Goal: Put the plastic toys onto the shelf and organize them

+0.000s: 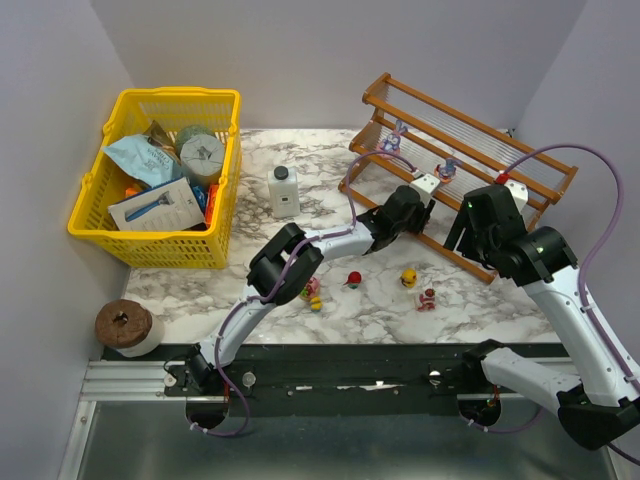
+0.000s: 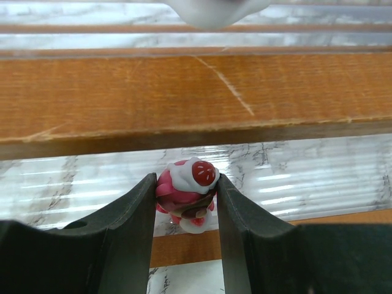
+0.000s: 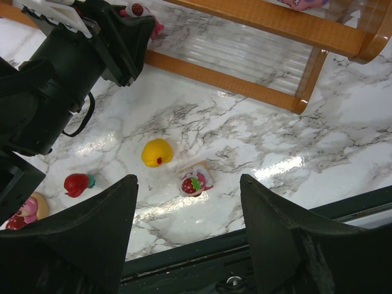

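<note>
My left gripper (image 2: 187,184) is shut on a pink figure with a strawberry cap (image 2: 190,190), held at the clear ribbed panel of the shelf's lower tier (image 2: 318,184), below a wooden rail (image 2: 184,98). In the top view it (image 1: 428,192) is at the shelf (image 1: 470,130), where two bunny toys (image 1: 393,140) (image 1: 447,168) stand. My right gripper (image 3: 188,205) is open and empty above the table. Under it lie a strawberry toy (image 3: 196,182) and a yellow toy (image 3: 157,152). A red toy (image 3: 76,183) and a pink figure (image 3: 27,211) lie to the left.
A yellow mesh basket (image 1: 222,215) with packets stands at the back left. A white bottle with a black cap (image 1: 284,190) stands beside it. A brown-topped roll (image 1: 128,326) sits at the front left. The left arm (image 3: 61,79) stretches across the table to the shelf.
</note>
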Action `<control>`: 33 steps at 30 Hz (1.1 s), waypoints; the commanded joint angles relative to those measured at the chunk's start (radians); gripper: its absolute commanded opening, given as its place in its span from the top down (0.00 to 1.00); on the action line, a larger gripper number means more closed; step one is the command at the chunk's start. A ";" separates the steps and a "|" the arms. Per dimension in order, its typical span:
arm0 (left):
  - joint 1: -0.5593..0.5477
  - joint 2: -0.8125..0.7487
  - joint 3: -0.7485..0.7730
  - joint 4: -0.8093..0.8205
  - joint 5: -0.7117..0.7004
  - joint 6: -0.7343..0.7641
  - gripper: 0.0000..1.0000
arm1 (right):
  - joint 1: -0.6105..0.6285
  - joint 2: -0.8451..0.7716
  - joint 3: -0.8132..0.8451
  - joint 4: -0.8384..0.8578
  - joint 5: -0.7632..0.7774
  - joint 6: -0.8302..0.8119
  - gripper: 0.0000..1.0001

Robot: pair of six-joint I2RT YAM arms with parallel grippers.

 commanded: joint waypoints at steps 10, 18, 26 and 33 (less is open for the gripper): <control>0.001 0.029 0.021 -0.039 -0.052 -0.030 0.57 | -0.006 -0.004 -0.006 -0.012 -0.009 0.011 0.25; 0.001 0.026 0.024 -0.039 -0.052 -0.033 0.49 | -0.006 -0.005 -0.010 -0.012 -0.012 0.014 0.25; 0.001 0.024 0.041 -0.033 -0.043 -0.025 0.38 | -0.006 -0.007 -0.020 -0.009 -0.020 0.021 0.25; 0.001 0.016 0.035 -0.030 -0.043 -0.024 0.36 | -0.006 -0.010 -0.020 -0.009 -0.018 0.021 0.25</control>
